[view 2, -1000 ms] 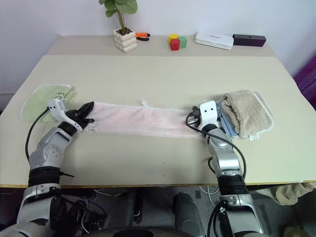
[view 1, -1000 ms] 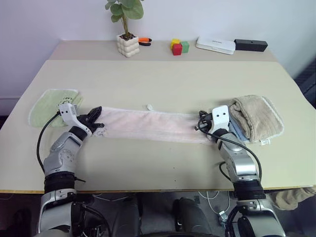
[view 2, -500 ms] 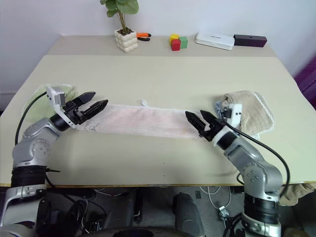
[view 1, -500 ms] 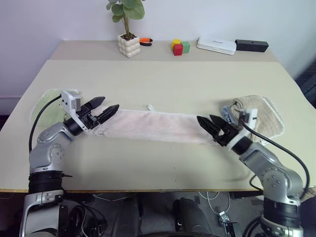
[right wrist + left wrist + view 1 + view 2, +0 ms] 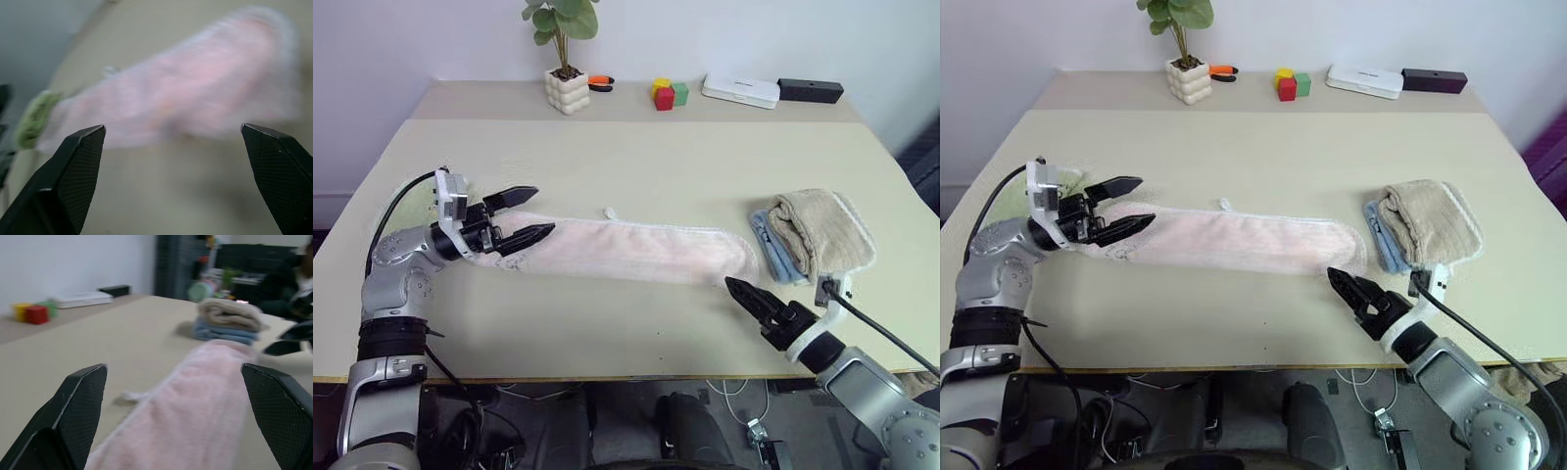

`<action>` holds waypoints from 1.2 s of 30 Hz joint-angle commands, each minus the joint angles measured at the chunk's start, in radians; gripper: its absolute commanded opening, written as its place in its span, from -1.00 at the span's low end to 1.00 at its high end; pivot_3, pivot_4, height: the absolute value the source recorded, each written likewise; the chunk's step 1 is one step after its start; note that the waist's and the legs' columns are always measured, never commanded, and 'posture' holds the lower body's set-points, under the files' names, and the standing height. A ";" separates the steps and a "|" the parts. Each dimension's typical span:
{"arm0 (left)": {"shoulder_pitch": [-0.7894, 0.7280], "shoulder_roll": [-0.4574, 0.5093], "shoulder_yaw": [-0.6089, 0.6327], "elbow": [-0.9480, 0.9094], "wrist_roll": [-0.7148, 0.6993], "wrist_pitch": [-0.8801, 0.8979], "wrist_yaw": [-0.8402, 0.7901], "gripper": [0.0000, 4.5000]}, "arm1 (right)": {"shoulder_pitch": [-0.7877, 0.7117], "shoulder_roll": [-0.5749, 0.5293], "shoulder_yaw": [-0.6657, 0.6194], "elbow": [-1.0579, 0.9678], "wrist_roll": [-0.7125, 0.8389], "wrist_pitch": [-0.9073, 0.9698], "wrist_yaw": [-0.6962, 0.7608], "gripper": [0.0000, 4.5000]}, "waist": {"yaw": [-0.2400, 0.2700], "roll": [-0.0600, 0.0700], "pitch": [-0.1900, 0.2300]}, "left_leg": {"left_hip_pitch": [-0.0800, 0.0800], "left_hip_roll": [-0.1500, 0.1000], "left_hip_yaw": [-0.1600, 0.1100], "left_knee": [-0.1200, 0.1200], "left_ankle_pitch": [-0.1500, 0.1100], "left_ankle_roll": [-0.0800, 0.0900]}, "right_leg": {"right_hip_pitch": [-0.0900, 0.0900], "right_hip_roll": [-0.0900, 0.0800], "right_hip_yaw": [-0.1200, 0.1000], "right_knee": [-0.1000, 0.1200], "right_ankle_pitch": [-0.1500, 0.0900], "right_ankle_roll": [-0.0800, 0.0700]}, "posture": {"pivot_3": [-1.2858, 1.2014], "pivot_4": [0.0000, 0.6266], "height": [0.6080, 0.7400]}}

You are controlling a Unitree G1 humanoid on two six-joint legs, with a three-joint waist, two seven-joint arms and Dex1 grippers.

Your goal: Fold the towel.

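The towel (image 5: 626, 250) is pale pink and fluffy and lies as a long narrow strip across the middle of the table (image 5: 636, 157), with a small white loop (image 5: 608, 211) on its far edge. My left gripper (image 5: 543, 211) hovers open just over the strip's left end, holding nothing. My right gripper (image 5: 736, 289) is open too and sits apart from the cloth, near the table's front edge below the strip's rounded right end. In the left wrist view the towel (image 5: 195, 421) runs away between the fingers (image 5: 80, 411). The right wrist view shows the pink strip (image 5: 195, 93) ahead.
A folded beige towel (image 5: 822, 233) rests on a blue cloth (image 5: 771, 245) just right of the strip. A light green towel (image 5: 1011, 201) lies behind my left arm. Along the back stand a potted plant (image 5: 567, 90), coloured blocks (image 5: 670, 93), a white box (image 5: 740, 90) and a black box (image 5: 811, 90).
Both grippers have opened and let go of the towel's ends. The right one has drawn back toward the table's front edge; the left one has risen and turned. The strip lies still.
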 commanded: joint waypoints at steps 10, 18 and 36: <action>-0.003 0.035 0.020 -0.008 -0.035 0.069 -0.088 0.99 | -0.041 0.037 0.079 0.030 0.041 -0.035 -0.209 1.00 | 0.000 0.000 0.000 | 0.000 0.000 -0.001 0.000 0.000 0.000 | 0.000 0.000 0.000 0.000 0.000 0.000 | 0.03 -0.52 0.92; 0.031 0.030 0.031 -0.045 -0.034 0.059 -0.051 0.99 | -0.136 0.060 0.103 0.132 0.007 -0.065 -0.297 1.00 | -0.017 -0.007 -0.004 | 0.000 0.000 -0.001 0.000 0.000 0.000 | 0.000 0.000 0.000 0.000 0.000 0.000 | 0.03 -0.52 0.92; 0.053 0.018 0.027 -0.061 -0.024 0.009 0.004 1.00 | -0.356 -0.074 0.228 0.184 -0.258 -0.101 -0.152 -0.99 | -0.017 -0.008 -0.005 | -0.001 0.000 0.000 0.000 -0.001 0.001 | 0.000 -0.001 0.000 -0.001 0.000 0.000 | 0.03 -0.52 0.92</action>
